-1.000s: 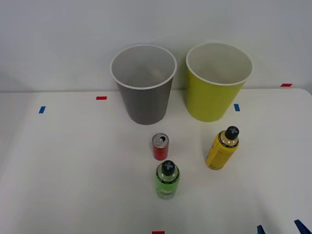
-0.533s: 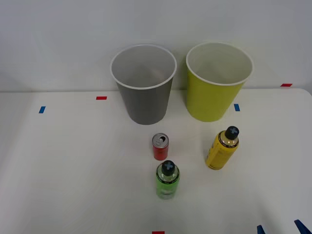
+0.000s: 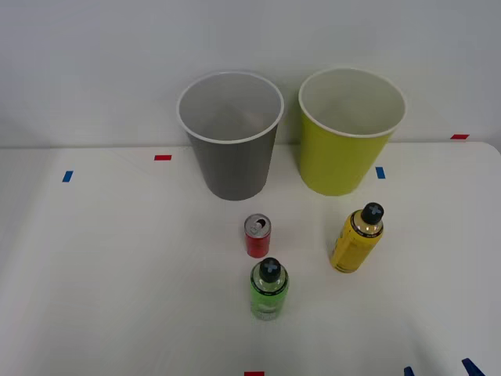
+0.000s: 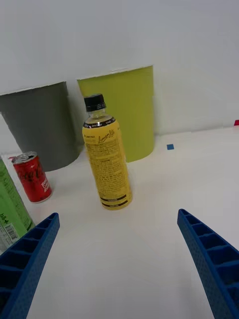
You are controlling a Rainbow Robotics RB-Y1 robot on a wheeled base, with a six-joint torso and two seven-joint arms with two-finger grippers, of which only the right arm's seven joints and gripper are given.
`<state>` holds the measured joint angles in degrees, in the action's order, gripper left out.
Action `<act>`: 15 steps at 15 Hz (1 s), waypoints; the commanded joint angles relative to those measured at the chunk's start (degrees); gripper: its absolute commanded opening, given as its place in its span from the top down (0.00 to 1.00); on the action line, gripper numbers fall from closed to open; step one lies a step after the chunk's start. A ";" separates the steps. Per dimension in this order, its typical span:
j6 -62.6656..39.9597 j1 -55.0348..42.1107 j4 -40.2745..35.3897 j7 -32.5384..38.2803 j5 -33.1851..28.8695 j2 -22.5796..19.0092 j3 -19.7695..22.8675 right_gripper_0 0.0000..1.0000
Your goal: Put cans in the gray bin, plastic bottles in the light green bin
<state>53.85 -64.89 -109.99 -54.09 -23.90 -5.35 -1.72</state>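
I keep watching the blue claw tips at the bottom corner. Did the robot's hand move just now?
Yes. The right gripper has slid slightly left along the bottom edge, nearer the red mark on the table. The yellow bottle has stayed put.

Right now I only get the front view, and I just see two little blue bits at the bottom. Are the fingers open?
Observer: Yes. In the wrist view the right gripper has its fingers wide apart, holding nothing.
Operator: What is it pointing at?
Observer: The yellow bottle stands upright straight ahead, centred between the fingers, with the light green bin behind it.
Operator: Does the can have writing?
Observer: Yes, the red can has white lettering on its side; it stands before the gray bin.
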 commanded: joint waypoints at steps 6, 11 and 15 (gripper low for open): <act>0.99 0.11 2.15 -18.60 12.12 -1.68 -7.33 0.19; -3.14 4.33 2.24 -18.78 12.38 -1.68 -7.59 0.18; -9.47 10.05 2.24 -18.86 12.30 -1.68 -8.56 0.18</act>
<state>45.78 -56.11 -107.81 -72.82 -11.51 -7.03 -10.04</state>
